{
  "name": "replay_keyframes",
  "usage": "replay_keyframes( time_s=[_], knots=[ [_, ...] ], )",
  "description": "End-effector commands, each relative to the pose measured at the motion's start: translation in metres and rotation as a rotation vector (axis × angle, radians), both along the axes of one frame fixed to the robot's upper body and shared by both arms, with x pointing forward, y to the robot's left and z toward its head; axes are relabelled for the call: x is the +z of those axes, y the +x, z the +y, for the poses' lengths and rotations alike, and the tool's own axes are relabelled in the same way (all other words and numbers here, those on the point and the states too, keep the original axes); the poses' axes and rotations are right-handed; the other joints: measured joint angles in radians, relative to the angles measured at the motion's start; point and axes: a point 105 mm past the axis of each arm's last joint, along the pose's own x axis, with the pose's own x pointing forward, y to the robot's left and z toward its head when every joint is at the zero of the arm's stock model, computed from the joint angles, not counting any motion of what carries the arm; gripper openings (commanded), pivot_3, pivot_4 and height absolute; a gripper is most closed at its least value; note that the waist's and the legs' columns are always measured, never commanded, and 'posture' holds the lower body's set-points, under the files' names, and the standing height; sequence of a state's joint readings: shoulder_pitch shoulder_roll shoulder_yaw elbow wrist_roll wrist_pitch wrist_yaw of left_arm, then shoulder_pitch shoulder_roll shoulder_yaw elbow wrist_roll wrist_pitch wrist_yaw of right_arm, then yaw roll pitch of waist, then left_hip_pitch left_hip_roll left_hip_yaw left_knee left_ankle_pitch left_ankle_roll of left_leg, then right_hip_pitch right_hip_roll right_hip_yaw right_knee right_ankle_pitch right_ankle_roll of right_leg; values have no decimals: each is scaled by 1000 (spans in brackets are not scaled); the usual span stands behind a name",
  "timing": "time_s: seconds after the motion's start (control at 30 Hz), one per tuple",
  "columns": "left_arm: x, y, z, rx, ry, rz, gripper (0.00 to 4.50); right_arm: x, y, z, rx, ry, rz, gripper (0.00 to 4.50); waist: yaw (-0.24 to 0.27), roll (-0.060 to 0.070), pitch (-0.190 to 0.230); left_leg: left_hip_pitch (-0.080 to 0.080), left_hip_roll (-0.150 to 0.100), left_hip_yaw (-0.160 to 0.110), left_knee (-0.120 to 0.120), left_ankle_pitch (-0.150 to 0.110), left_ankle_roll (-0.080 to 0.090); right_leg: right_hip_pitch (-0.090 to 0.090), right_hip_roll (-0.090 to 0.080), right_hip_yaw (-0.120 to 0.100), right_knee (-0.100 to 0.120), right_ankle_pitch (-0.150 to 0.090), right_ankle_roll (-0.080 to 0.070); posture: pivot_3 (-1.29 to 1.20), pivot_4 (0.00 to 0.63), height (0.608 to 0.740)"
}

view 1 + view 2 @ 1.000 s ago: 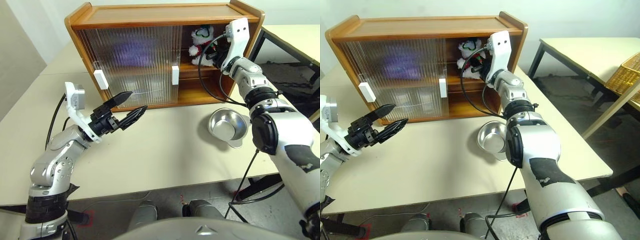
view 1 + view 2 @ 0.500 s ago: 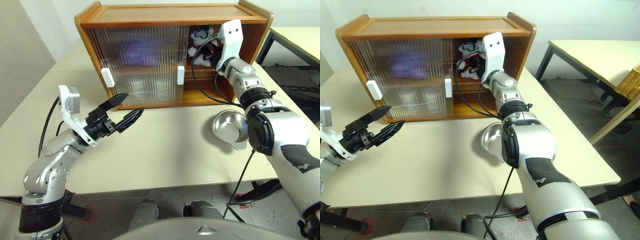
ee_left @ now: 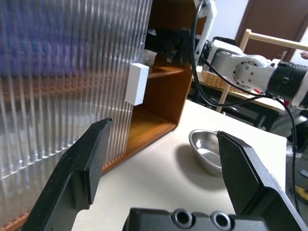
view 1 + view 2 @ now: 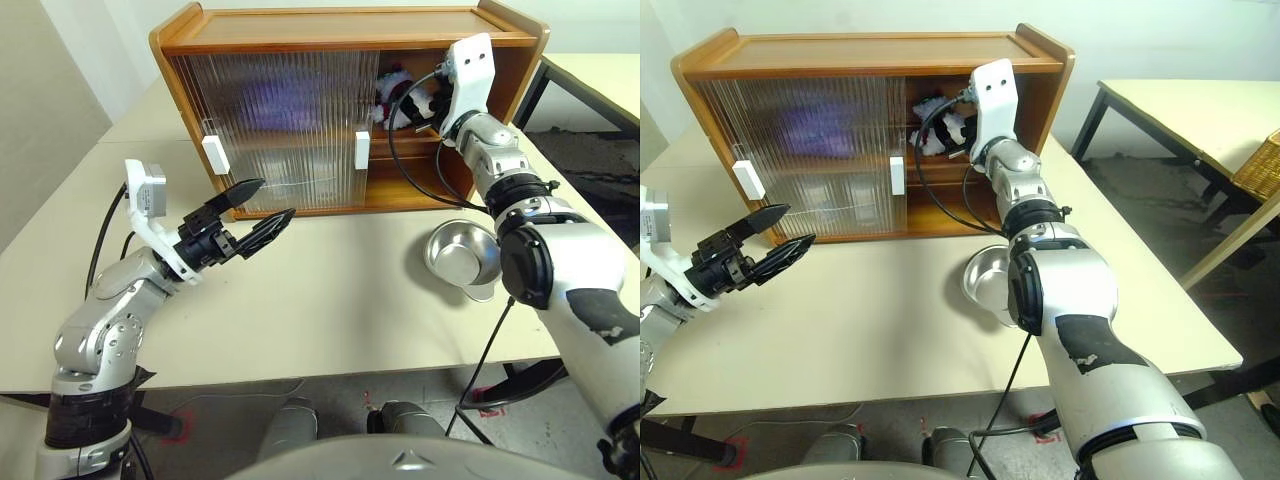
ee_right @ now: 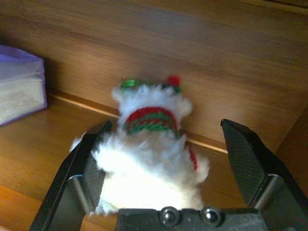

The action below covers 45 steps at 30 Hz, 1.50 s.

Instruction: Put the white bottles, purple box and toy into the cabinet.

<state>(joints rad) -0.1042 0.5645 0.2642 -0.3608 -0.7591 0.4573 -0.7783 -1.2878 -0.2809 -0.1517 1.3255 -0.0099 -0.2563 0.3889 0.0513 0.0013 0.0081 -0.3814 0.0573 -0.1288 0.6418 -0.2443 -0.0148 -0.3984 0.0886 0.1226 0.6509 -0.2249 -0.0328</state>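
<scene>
The right gripper [image 5: 163, 159] is reaching into the open right side of the cabinet [image 4: 330, 28] with its fingers spread wide, and the toy [image 5: 151, 159] is lying on the middle shelf between them, not clamped. The purple box [image 5: 19, 89] is sitting on the same shelf beside it. The left gripper [image 4: 262, 205] is hovering over the table [image 4: 340, 300] with fingers open and empty, a metal bowl [image 4: 462, 255] resting near the cabinet.
</scene>
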Motion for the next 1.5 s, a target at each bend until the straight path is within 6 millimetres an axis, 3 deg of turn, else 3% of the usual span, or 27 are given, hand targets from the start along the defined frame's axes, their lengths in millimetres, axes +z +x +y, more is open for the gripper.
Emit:
replay_keyframes(
  time_s=[0.03,0.43,0.6,0.87,0.97,1.07,1.2,1.3,1.5],
  knots=[
    [-2,3,-2,-17,-2,13,4500,9,0,-4,-8,14,-33,4491,-2,0,0,0,0,0,0,0,0,0,0,0,0,0,0,78,0,740],
    [-3,10,-8,-55,-11,12,4500,14,-17,-24,111,41,-132,4491,-14,0,0,0,0,1,1,0,0,1,0,0,0,2,2,39,0,740],
    [-3,13,-10,-69,-11,9,4500,-5,-40,-38,211,76,-108,4491,-25,-1,-1,1,0,2,2,1,1,2,0,0,0,2,4,2,0,740],
    [-6,13,-11,-88,-12,19,4500,-32,-87,-87,224,296,39,4491,-42,-1,-1,3,-9,8,10,1,1,8,4,0,-1,1,7,-24,0,740],
    [-6,15,-12,-97,-11,19,4500,-44,-102,-101,226,343,98,4491,-50,-2,0,10,-10,7,12,1,1,18,5,1,0,-6,11,-41,0,740],
    [-5,16,-13,-108,-9,17,4500,-56,-114,-105,248,395,164,4491,-63,-3,1,18,-13,5,14,1,1,27,4,2,-1,-6,12,-47,0,740],
    [-5,17,-15,-120,-9,20,4500,-87,-135,-108,284,481,316,4491,-82,-3,2,19,-16,0,16,-1,-2,30,3,2,-1,-6,12,-56,0,740],
    [-6,17,-16,-124,-11,22,4500,-101,-140,-117,246,566,379,4491,-91,-3,2,17,-16,-2,16,-7,-13,29,1,2,-2,-7,13,-57,0,740],
    [-7,15,-16,-125,-10,26,4500,-118,-136,-139,139,891,497,4491,-95,-2,2,16,-16,-3,16,-6,-11,27,1,3,-2,-10,17,-44,0,740]
  ],
)
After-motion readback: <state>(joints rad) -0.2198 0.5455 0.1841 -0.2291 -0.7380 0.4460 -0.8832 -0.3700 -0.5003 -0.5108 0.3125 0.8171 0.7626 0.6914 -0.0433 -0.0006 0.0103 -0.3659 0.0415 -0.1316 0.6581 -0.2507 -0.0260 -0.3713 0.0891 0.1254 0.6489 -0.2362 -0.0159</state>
